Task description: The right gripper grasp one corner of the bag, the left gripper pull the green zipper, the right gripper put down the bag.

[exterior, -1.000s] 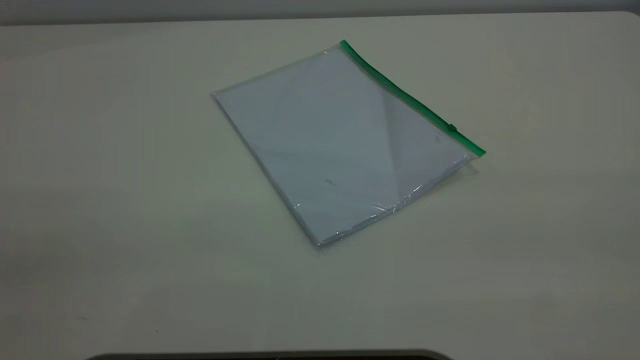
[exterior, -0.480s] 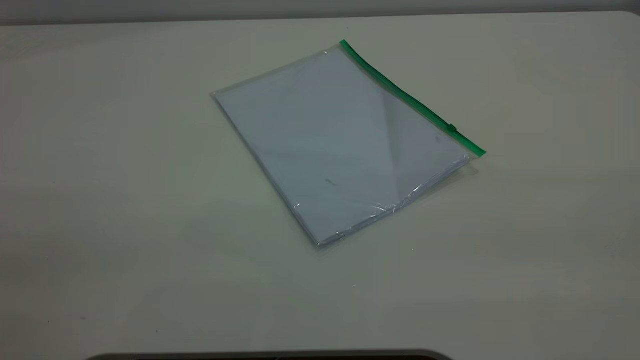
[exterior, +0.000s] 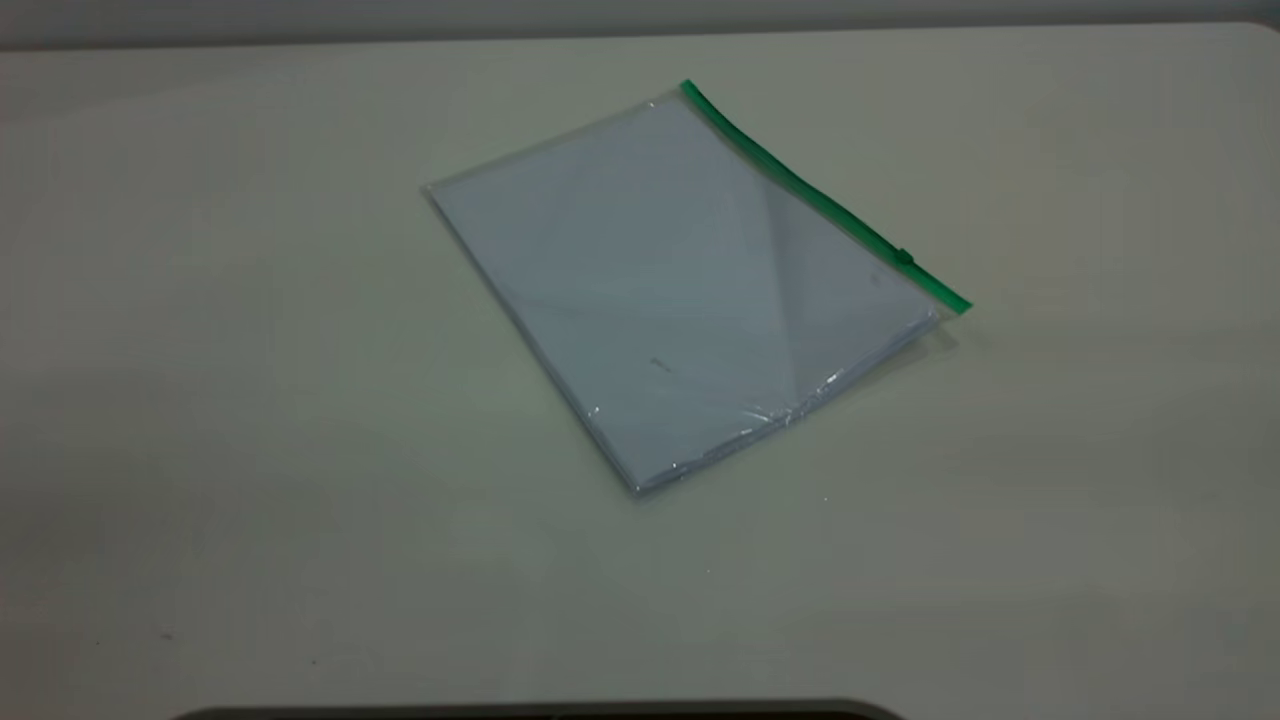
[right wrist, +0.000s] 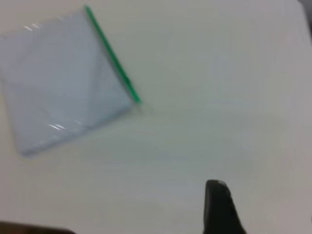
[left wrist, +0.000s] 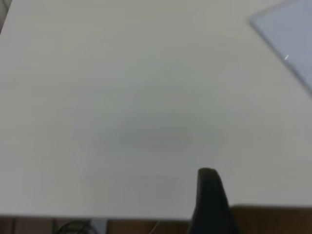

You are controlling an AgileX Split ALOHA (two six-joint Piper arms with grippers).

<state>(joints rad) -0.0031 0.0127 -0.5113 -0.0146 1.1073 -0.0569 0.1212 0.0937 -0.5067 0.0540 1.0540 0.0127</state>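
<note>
The bag (exterior: 680,290) lies flat on the table (exterior: 250,400), a clear pouch with white paper inside. The green zipper (exterior: 810,195) runs along its right long edge, with the slider tab (exterior: 904,257) near the nearer end. One green-tipped corner (exterior: 958,303) points right, the other (exterior: 688,86) lies at the far end. Neither gripper shows in the exterior view. The right gripper (right wrist: 217,190) hovers over bare table, well away from the bag (right wrist: 63,78) and its zipper (right wrist: 111,51). The left gripper (left wrist: 208,178) is over the table edge, far from the bag (left wrist: 292,34).
The pale table surrounds the bag on all sides. Its front edge (left wrist: 97,217) shows in the left wrist view, with a brown surface (left wrist: 273,222) beyond it. A dark curved shape (exterior: 540,712) lies along the exterior view's lower border.
</note>
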